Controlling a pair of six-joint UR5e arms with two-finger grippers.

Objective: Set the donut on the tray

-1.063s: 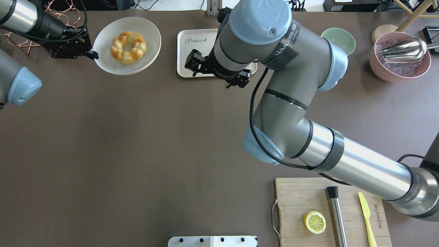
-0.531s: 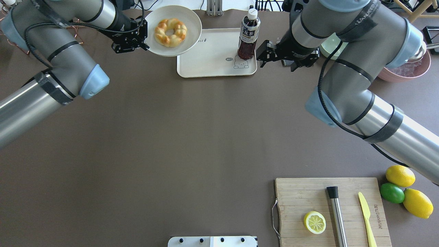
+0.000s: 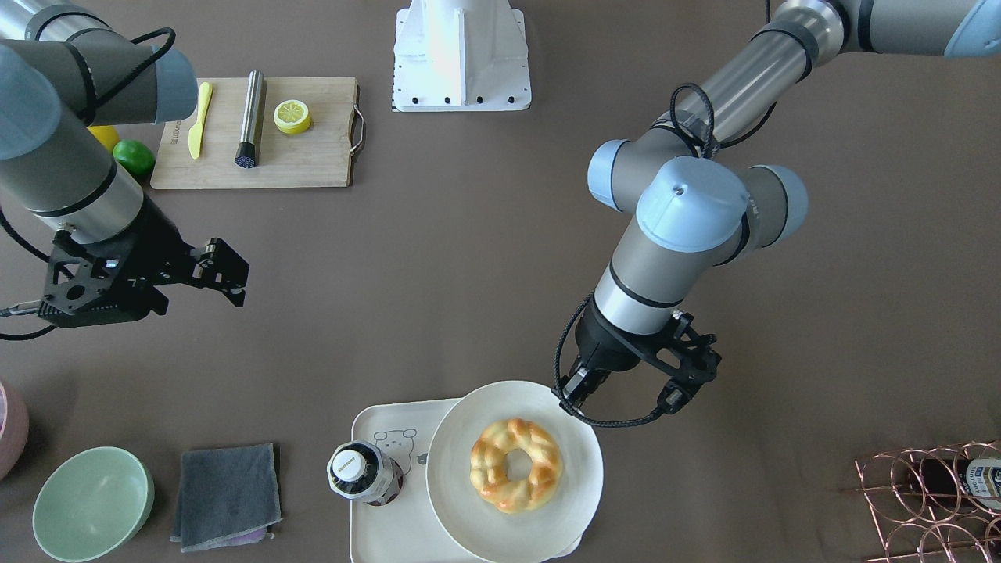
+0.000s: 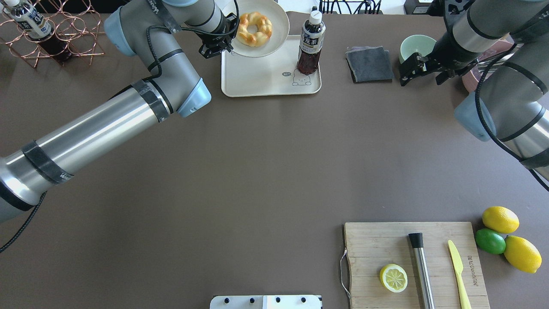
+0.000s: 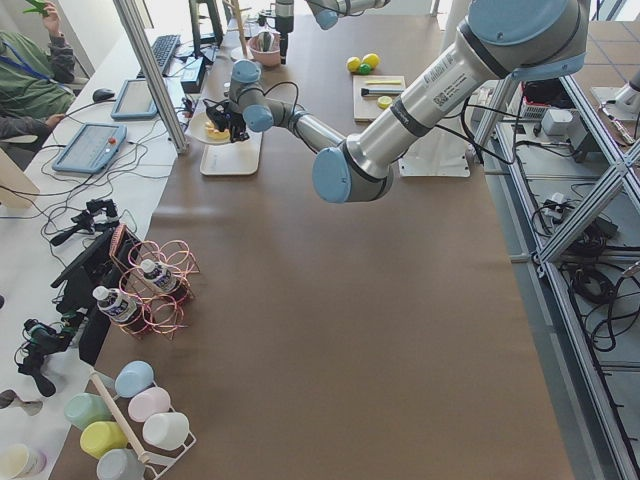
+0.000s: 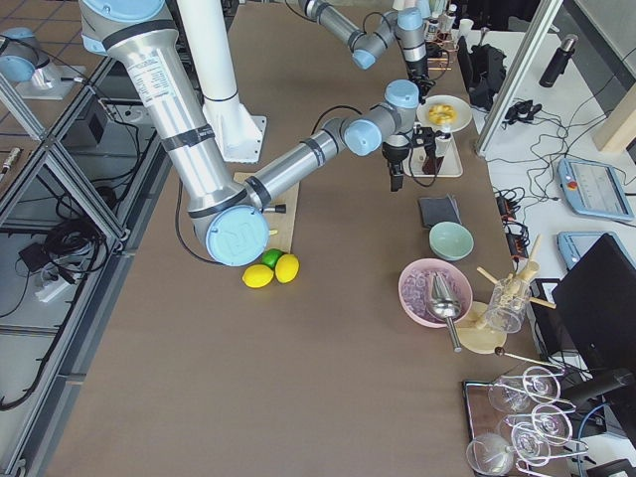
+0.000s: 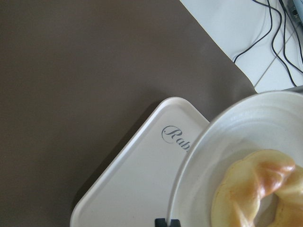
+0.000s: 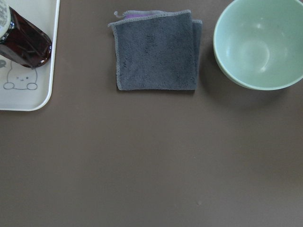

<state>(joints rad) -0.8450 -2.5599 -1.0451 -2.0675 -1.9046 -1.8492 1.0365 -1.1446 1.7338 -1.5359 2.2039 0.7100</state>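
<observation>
"Rab" is read on the tray [image 7: 137,179]; the remaining print is covered by the plate [image 3: 460,469]. The donut [image 3: 516,464] lies on this plate, whose rim is pinched by the left gripper [image 3: 569,397] over the tray's end. A bottle [image 4: 309,47] is stood on the tray beside a bear drawing [image 4: 300,79]. The right gripper [image 3: 236,280] is spread, empty, near the grey cloth [image 8: 156,52] and green bowl [image 8: 258,42].

Brown table [image 4: 257,171] with tray [image 4: 257,79], grey cloth [image 4: 369,63], green bowl [image 3: 92,504], cutting board [image 4: 369,249], lime [image 4: 490,241]
</observation>
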